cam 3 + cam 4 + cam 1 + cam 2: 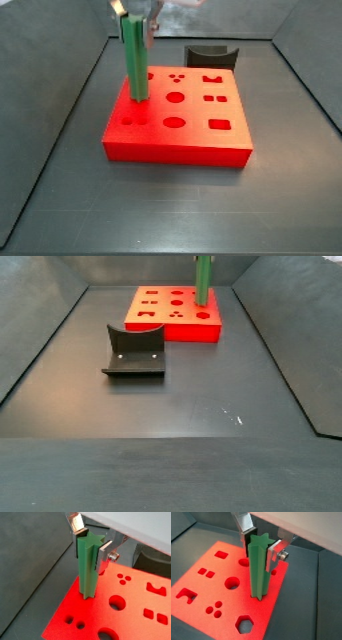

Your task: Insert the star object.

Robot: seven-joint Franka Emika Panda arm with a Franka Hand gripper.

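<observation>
The star object (pixel 87 567), a long bright green rod with a star-shaped end, stands upright between the fingers of my gripper (pixel 90 544). The gripper is shut on its upper end, as both wrist views show (pixel 259 547). The rod's lower end (pixel 258 594) meets the top of the red block (pixel 198 587) near one edge. How deep it sits I cannot tell. In the side views the rod (pixel 135 60) (pixel 205 281) rises from the red block (pixel 187 125) (pixel 174 326), with the gripper (pixel 134 12) above it.
The red block has several cut-out holes of other shapes, such as a round hole (pixel 232 583) and a hexagon (pixel 244 625). The dark fixture (pixel 134 351) (pixel 211 55) stands on the dark floor apart from the block. Sloping dark walls enclose the floor.
</observation>
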